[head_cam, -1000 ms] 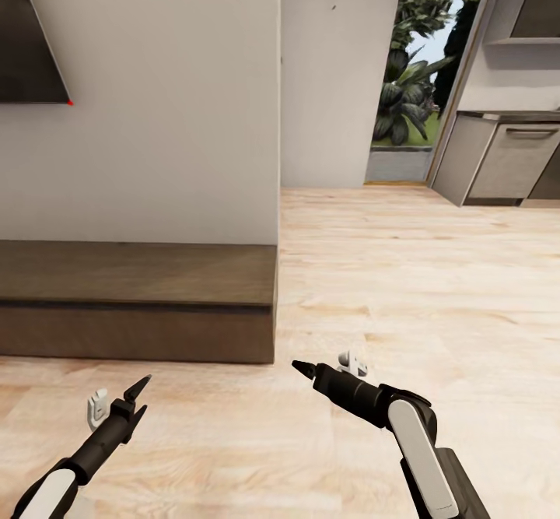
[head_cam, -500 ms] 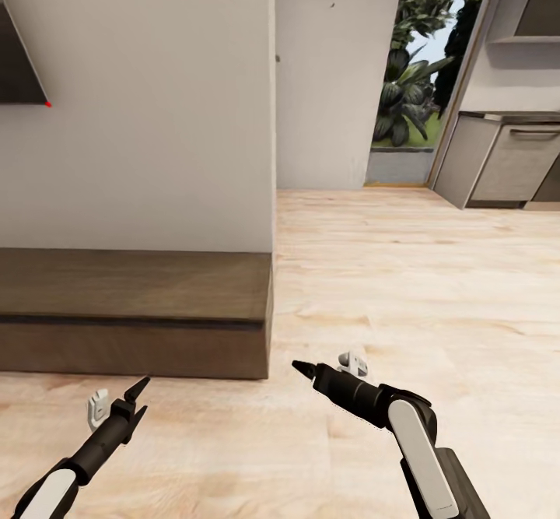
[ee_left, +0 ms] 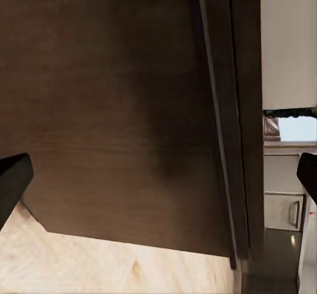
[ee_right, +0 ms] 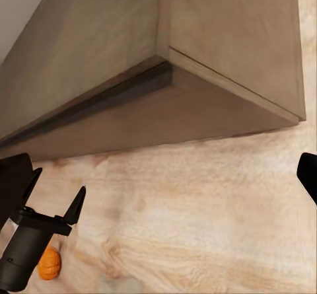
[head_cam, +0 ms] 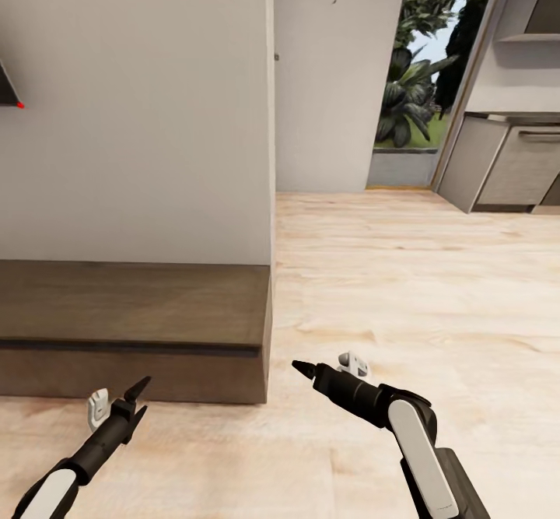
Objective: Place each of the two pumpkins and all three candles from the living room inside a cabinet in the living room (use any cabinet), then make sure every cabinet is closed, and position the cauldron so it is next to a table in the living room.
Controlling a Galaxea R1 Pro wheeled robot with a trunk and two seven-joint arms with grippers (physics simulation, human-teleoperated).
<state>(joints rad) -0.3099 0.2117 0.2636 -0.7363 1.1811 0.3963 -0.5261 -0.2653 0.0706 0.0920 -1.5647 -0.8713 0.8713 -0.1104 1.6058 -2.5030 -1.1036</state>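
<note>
1. Nearest, over pale plank wooden floor (head_cam: pixel 404 285): black two-finger left gripper (head_cam: pixel 137 398), fingers parted, empty; black right gripper (head_cam: pixel 305 368), with both wide-set fingertips at the right wrist view's edges, so spread, empty.
2. One small bright-orange ribbed pumpkin (ee_right: pixel 48 265) lies on the floor beside the left arm.
3. Just ahead: end of the long low dark-brown wooden cabinet (head_cam: pixel 132 324), front shut.
4. Risks, as judged: the base rolling on could clip the cabinet corner, and the low pumpkin could be nudged away.
5. Farthest: grey kitchen cupboards (head_cam: pixel 505 165), not the target.
</note>
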